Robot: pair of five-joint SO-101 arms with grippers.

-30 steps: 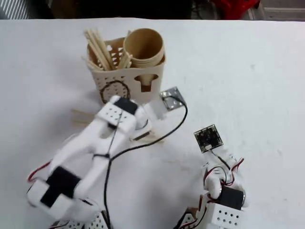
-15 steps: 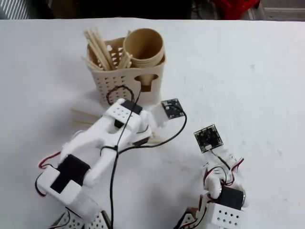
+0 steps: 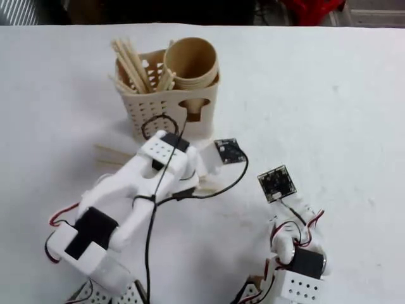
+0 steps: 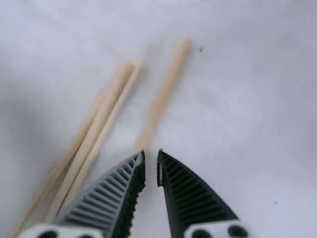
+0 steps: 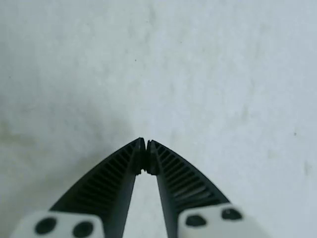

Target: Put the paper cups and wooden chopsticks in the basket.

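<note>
High: paper cups (image 3: 192, 63) sat in basket (image 3: 166, 113); loose chopsticks (image 3: 109, 152) lay on table (image 3: 329, 95) beside it.
L wrist: left gripper (image 4: 150, 166) was barely apart, empty, tips at one stick (image 4: 163, 94). Step looked like chopstick pickup; next needs wider jaws.
R wrist: right gripper (image 5: 145, 148) was pinched closed, empty.

The left arm (image 3: 136, 183) has shifted only slightly and is still in front of the basket (image 3: 166, 114).

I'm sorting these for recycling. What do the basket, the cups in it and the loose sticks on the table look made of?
Basket: probably moulded plastic, cream and matte, with rigid walls, punched round holes and cut-out shapes.
Paper cups: tan, matte paper or card by the look, thin-walled and nested together.
Loose chopsticks: pale bare wood with a dull, unvarnished surface. Bamboo cannot be ruled out.
</note>
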